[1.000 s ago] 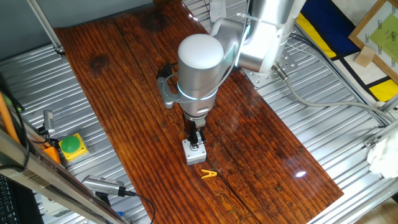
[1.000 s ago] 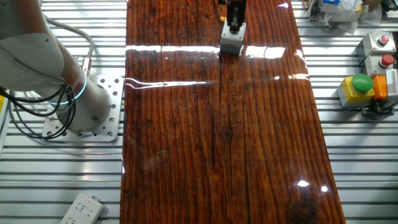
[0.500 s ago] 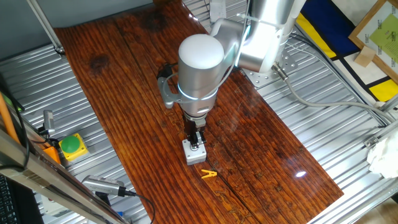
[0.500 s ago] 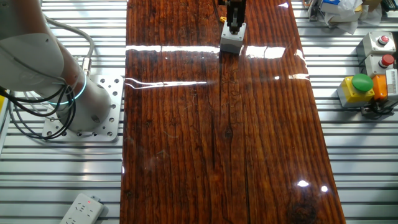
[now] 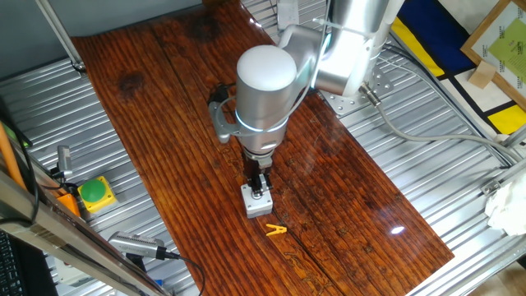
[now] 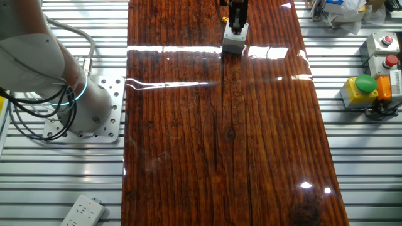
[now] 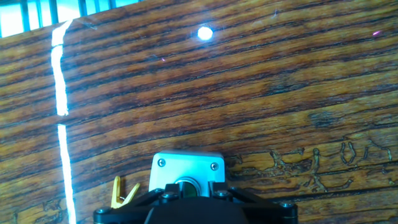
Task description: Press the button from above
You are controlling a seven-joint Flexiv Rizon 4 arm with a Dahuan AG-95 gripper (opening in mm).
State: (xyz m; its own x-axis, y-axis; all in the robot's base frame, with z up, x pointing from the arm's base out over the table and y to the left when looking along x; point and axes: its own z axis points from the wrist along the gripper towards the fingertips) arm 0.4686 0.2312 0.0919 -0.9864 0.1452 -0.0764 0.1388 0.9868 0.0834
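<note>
My black two-finger gripper (image 5: 260,187) bears down on the small round green button (image 7: 185,185) in its square light-grey box (image 5: 256,202), just beside a yellow clothespin (image 5: 276,230). Finger spacing I cannot tell. I judge the press underway; next, a straight lift.

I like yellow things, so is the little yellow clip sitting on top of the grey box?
No, the yellow clip lies flat on the wooden table, beside the grey box and apart from it.
</note>
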